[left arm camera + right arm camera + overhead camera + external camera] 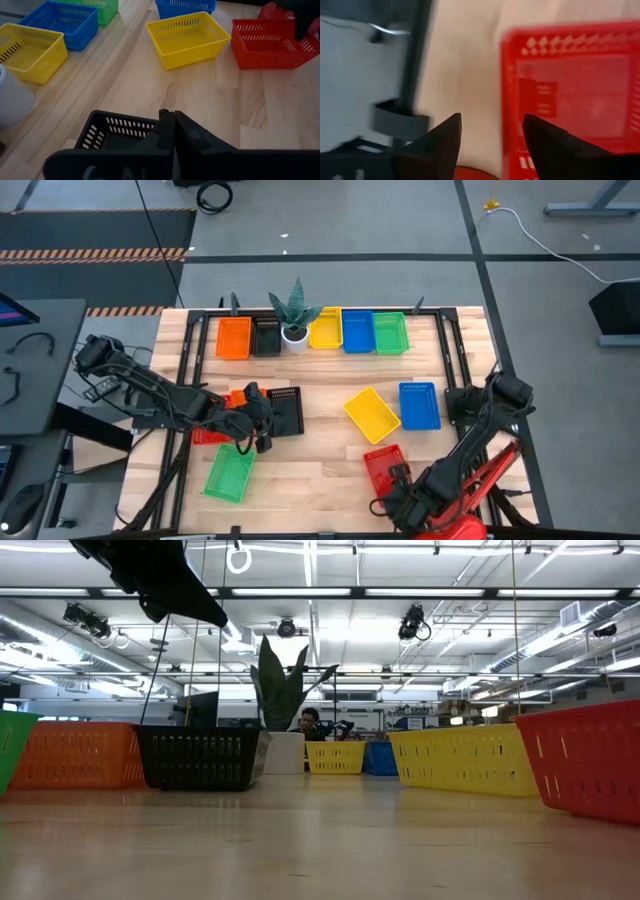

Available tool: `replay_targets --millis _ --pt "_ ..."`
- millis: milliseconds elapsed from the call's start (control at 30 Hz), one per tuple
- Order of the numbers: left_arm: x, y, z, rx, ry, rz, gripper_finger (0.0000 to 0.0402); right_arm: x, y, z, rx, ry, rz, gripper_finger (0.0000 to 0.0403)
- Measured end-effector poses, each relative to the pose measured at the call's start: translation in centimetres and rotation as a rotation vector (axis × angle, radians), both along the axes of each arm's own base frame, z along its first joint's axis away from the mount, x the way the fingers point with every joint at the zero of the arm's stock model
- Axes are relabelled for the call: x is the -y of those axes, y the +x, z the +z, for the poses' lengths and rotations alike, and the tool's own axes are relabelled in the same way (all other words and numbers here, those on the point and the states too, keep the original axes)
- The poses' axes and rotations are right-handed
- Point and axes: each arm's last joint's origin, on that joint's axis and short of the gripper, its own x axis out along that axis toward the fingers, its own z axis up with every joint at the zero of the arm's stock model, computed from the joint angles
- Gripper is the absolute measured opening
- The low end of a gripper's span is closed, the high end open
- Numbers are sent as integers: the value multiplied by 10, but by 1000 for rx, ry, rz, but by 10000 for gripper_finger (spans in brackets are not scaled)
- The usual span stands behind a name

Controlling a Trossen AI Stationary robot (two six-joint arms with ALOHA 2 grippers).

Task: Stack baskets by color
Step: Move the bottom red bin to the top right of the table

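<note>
My left gripper (252, 416) hangs shut in the air over the left end of a black basket (286, 410), which rests flat on the table (200, 756); the left wrist view shows the basket (112, 131) beyond the shut fingers. An orange basket (213, 430) lies partly under that arm, and a green one (230, 473) lies nearer. My right gripper (492, 135) points down, open, over the near end of a red basket (382, 463). One finger stands above the basket's inside, the other outside its wall (506, 100). I see no touch.
Along the far edge stand orange (234, 337), black (267, 337), yellow (326, 328), blue (357, 330) and green (390, 333) baskets, with a potted plant (297, 320) among them. A yellow (372, 415) and a blue basket (419, 405) lie mid-table. A red lamp (455, 530) sits beneath the right arm.
</note>
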Motion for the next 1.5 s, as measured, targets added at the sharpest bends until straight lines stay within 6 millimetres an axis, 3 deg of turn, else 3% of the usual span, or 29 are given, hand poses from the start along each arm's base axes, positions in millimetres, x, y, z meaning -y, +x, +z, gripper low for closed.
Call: replay_targets --millis 200,367,467,667,767,967,1100,1367,1500 --pt "0 0 0 2 -1 0 14 5 3 -14 -46 -73 -16 160" --pt "0 0 1 7 -4 0 19 12 14 -6 -23 -14 -38 57" --pt "0 1 1 10 -5 1 14 12 25 11 54 36 11 12" --pt "0 1 1 13 -6 0 12 15 56 57 223 67 161 8" --pt "0 1 1 13 -6 0 18 29 75 84 335 -48 165 9" --pt "0 0 1 7 -3 0 14 76 97 132 430 -353 120 7" --pt "0 0 1 7 -3 0 10 123 93 152 352 -482 86 7" --pt "0 0 1 7 -1 -2 22 227 47 194 154 -582 -143 6" --pt "0 0 1 7 -1 -2 17 271 11 189 47 -577 -273 6"
